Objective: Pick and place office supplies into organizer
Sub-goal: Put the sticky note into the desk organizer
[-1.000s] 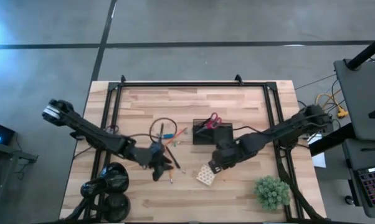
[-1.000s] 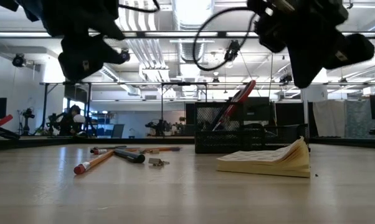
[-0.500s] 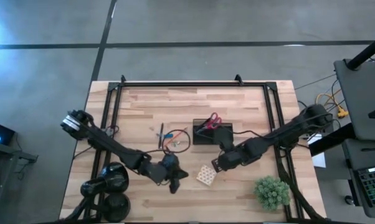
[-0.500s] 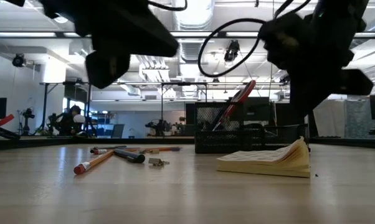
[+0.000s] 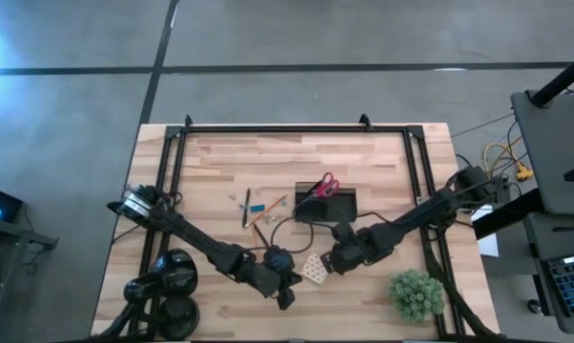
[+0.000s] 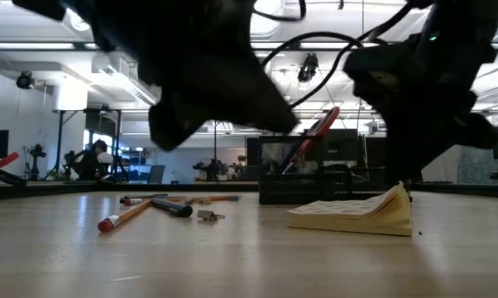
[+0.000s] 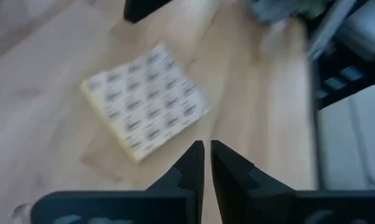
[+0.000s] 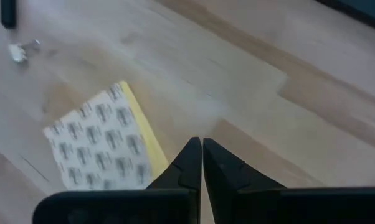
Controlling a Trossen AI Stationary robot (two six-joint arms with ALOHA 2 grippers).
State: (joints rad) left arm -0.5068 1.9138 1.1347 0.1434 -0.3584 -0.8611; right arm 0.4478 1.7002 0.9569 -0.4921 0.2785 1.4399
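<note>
In the low view, both arms are showing only as dark, cut-off masses hanging from above, and they are covering much of the room behind. The tiny blue piece [image 5: 258, 207] is appearing in the high view only as a speck beside the pencils [image 5: 265, 211]. In the low view an orange pencil [image 6: 125, 217] is lying flat, with a dark pen [image 6: 173, 208] and a small metal clip [image 6: 208, 215] just beside it.

At the tabletop [image 5: 211, 157] near-left corner, a black round lamp-like object [image 5: 168, 281] is standing beside the left arm's base. The left arm is reaching diagonally from the left edge across the near half of the tabletop. The left pincer [image 5: 287, 291] is hovering just beside the note pad [image 5: 314, 270], on its left; its fingers [image 7: 190, 165] are pressed nearly together and are holding nothing.

The note pad is lying flat on the tabletop, near the organizer [image 5: 325, 207] but outside it; its upper sheets are curling up at one end [image 6: 394, 203]. The right pincer [image 5: 331, 259] is positioned at the pad's right edge, fully closed and empty. The right arm is stretching in from the right edge, its forearm passing in front of the organizer. The red-handled scissors [image 5: 317, 186] are standing tilted in the organizer. A green spiky plant ball [image 5: 417, 292] is sitting at the near-right corner.
</note>
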